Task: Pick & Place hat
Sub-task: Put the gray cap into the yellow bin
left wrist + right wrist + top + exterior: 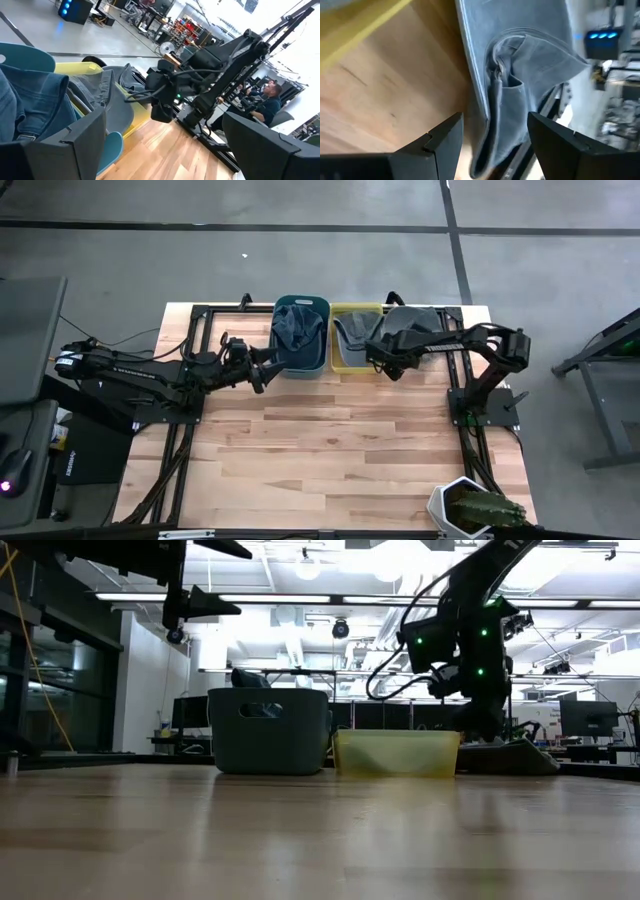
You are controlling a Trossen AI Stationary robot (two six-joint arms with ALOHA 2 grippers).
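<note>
A grey hat (520, 75) lies on the table beside the yellow bin (355, 337), on its right; it also shows in the high view (412, 318) and the low view (512, 755). My right gripper (495, 135) is open and hovers over this hat's near end, with its fingers standing on either side of it, close to the yellow bin's right wall (385, 360). A second grey hat (352, 330) sits in the yellow bin. A denim hat (297, 328) fills the teal bin (268, 730). My left gripper (262, 367) is open in the air by the teal bin's near left corner.
Black frame rails (195, 370) run along both sides of the wooden table (320, 450). A white pot with a cactus (470, 510) stands at the near right corner. The two bins stand side by side at the far edge. A person (270, 97) sits beyond the table.
</note>
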